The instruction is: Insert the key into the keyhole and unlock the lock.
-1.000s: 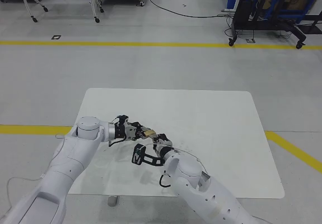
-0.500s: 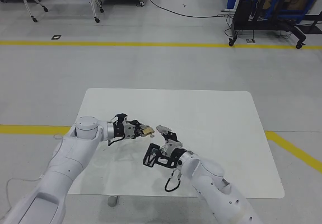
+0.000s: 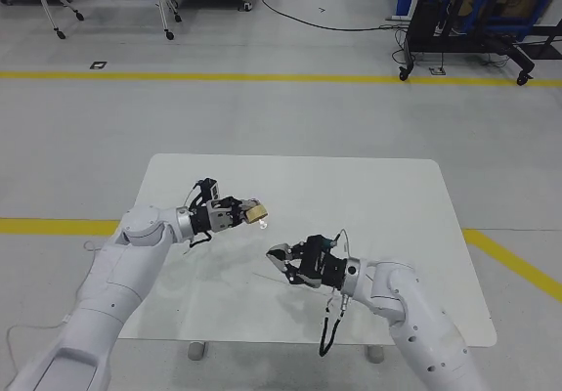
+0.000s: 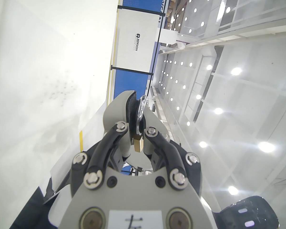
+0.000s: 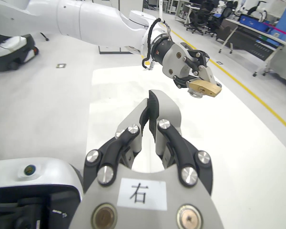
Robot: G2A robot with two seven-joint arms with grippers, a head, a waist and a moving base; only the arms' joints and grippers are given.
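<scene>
Our left claw (image 4: 139, 110) is clamped tight on a small brass padlock with a silver metal shackle (image 5: 206, 89). Its two grey fingers (image 5: 208, 73) press on the lock's flat sides. In the left wrist view the curved shackle (image 4: 141, 110) sits up between the black finger pads, with the brass body lower down, nearer the palm. In the right wrist view the brass body pokes out past the fingertips, lying roughly level, and the shackle's loop shows on its underside.

Our right claw (image 5: 150, 106) sits near the padlock without touching it, to the padlock's right and closer to our body. It points toward the lock. Its ribbed black pads (image 5: 153, 110) are nearly shut at the tips with a slight gap between them; they pinch nothing.

The padlock is held in the air above the white rectangular table (image 3: 388, 195), over its left half and clear of the surface. A black cable (image 3: 327, 327) hangs from the right arm, on the near side of the padlock. A yellow line on the grey floor (image 3: 46, 226) runs out to the padlock's left
</scene>
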